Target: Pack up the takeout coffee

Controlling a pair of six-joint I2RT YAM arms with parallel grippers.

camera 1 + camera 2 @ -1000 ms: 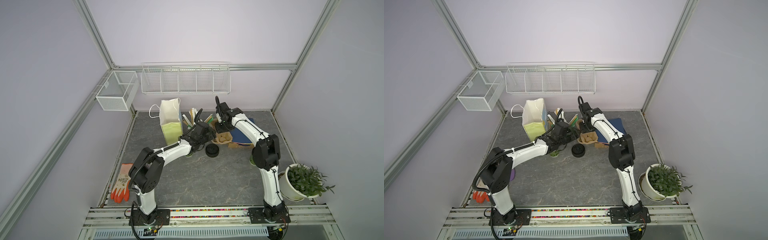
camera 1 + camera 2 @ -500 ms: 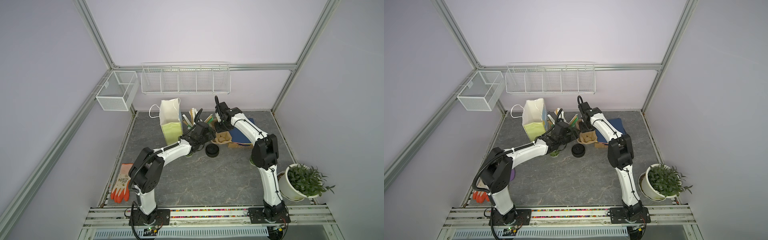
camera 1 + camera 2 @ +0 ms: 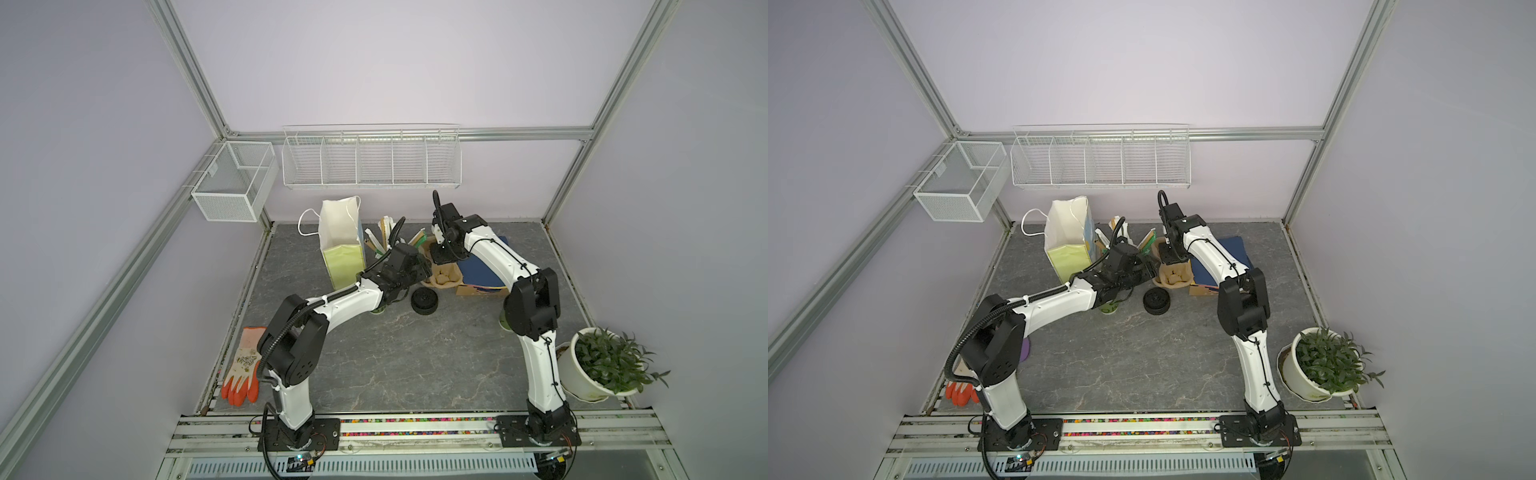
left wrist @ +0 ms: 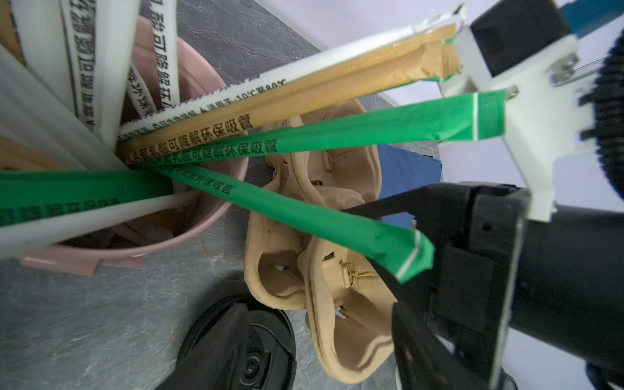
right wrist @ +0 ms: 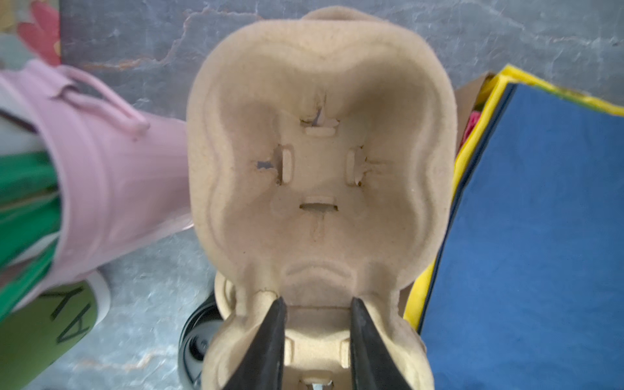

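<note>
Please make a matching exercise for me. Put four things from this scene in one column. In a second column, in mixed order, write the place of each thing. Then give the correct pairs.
Column A
1. paper bag
2. potted plant
3. black lids
4. orange glove

Column B
a. standing upright near the back wall
b. lying flat at the left edge of the grey table
c. at the front right corner
d. just in front of the pulp cup carrier

Pairs: 1-a, 2-c, 3-d, 4-b
</note>
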